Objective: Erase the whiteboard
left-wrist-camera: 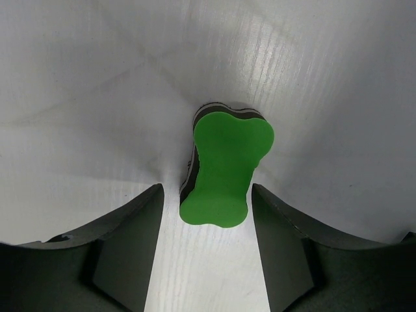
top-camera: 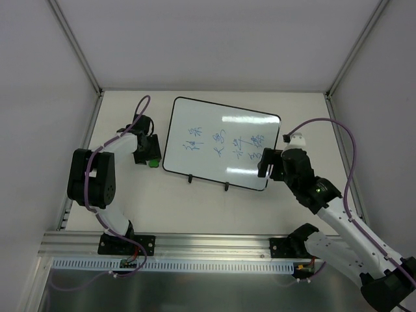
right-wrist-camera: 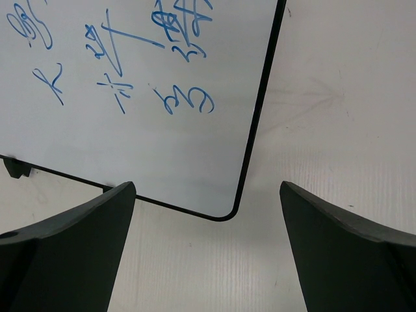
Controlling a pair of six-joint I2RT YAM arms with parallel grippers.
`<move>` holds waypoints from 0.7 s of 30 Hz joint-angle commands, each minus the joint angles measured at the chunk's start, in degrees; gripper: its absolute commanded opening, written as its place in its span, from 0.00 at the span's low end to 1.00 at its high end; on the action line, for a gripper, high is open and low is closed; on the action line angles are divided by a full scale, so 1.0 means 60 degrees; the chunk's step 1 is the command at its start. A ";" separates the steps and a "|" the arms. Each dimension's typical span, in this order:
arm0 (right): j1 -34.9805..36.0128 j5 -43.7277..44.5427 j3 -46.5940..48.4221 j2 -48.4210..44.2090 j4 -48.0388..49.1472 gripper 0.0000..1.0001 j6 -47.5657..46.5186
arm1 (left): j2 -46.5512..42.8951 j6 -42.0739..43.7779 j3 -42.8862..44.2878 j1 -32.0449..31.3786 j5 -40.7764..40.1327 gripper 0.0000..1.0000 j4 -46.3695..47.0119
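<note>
Your whiteboard [top-camera: 221, 143] lies flat in the middle of the counter [top-camera: 130, 208], nearer the far edge than the near one. It is turned a little, and its two small black feet [top-camera: 190, 177] point toward the near edge. Blue handwriting [right-wrist-camera: 117, 71] runs across the middle of its face, so none of the wiping looks done.

Your left hand [left-wrist-camera: 207, 195] is at the board's left side, toward the left edge of the counter, because the green eraser [left-wrist-camera: 224, 169] sits there just beside the board's rim. The hand is open. One finger stands on each side of the eraser with a gap showing on both, so it brackets the block without gripping it. That placement suggests you are lined up to pick it up. The wrist view shows that the dark felt layer faces the counter and the block lies flat.

Your right hand [right-wrist-camera: 207, 188] hangs over the board's near right corner, fingers spread wide with nothing between them. The rim's rounded corner lies right under the gap. I judge it is there to pin or brace the board so it won't slide while the eraser rubs across it
</note>
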 commanded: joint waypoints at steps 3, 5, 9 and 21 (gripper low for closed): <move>-0.0101 0.0084 -0.0021 -0.0064 0.0090 0.98 0.0130 | 0.0077 0.0102 0.0343 -0.0056 -0.0216 0.57 -0.0059; -0.0115 0.0055 -0.0035 -0.0035 0.0076 0.98 0.0203 | 0.0091 0.0161 0.0373 -0.0056 -0.0187 0.57 -0.0059; -0.0101 0.0011 -0.0079 -0.0050 0.0076 0.98 0.0277 | 0.0194 0.0263 0.0475 -0.0056 -0.0231 0.56 -0.0059; -0.0130 -0.0004 -0.0225 -0.0079 0.0076 0.98 0.0379 | 0.0487 0.0337 0.0680 -0.0203 -0.0392 0.47 -0.0059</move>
